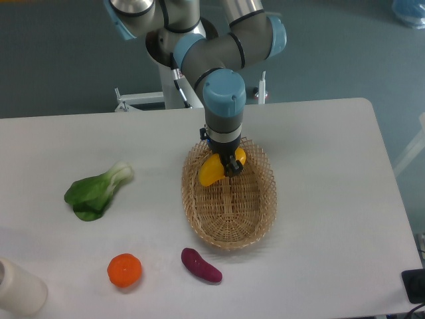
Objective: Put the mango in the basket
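The step in hand looks like the last of the carry: the end effector is pinching the mango, which hangs over the upper part of the basket, just right of the frame's centre. The yellow fruit sticks out to the left of the fingers and sits inside the outline of the rim, toward its upper left edge, but whether it is touching the woven floor or held a little above it cannot be told from this single view. So the fruit is not yet set down, in my judgement; what the next move calls for is spreading the fingers to let go right here, in the upper part of the basket, and lifting straight up so nothing catches the flared open-weave rim. Though the fruit is near the edge, a small shift toward the centre of the oval is not needed for the drop. Apart from the held fruit, the basket appears to have nothing in it; its woven bottom shows bare in the lower half. On the tabletop outside it lie a leafy green vegetable at the left, a round orange fruit at the lower left, and a dark purple vegetable just below the basket.
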`<state>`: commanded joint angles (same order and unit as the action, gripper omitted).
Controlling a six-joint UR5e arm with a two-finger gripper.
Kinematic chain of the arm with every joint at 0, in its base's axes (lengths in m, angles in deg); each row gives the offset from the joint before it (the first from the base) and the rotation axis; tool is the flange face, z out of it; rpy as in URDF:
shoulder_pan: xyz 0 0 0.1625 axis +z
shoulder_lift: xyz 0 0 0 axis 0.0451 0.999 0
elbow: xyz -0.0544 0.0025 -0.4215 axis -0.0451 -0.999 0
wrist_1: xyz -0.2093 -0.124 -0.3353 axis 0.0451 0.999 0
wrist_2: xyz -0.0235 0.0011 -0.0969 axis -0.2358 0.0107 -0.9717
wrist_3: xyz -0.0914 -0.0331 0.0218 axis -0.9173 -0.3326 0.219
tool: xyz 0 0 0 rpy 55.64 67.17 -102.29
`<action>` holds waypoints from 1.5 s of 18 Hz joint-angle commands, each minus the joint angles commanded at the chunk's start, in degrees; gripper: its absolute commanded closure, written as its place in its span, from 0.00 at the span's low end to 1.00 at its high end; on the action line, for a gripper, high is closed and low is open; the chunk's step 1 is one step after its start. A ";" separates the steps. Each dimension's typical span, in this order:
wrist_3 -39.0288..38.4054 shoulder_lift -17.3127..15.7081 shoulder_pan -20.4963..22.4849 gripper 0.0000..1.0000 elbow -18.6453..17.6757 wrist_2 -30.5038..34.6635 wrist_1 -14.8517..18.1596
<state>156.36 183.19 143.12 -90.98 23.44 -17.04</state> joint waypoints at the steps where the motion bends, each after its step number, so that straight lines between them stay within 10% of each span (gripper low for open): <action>1: -0.18 0.00 0.00 0.00 0.00 -0.26 0.00; 7: -1.14 -0.09 0.88 0.00 1.05 -3.60 0.00; 27: -4.92 12.12 7.47 0.00 25.39 -6.07 0.79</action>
<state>151.43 195.31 150.59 -65.59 17.37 -16.24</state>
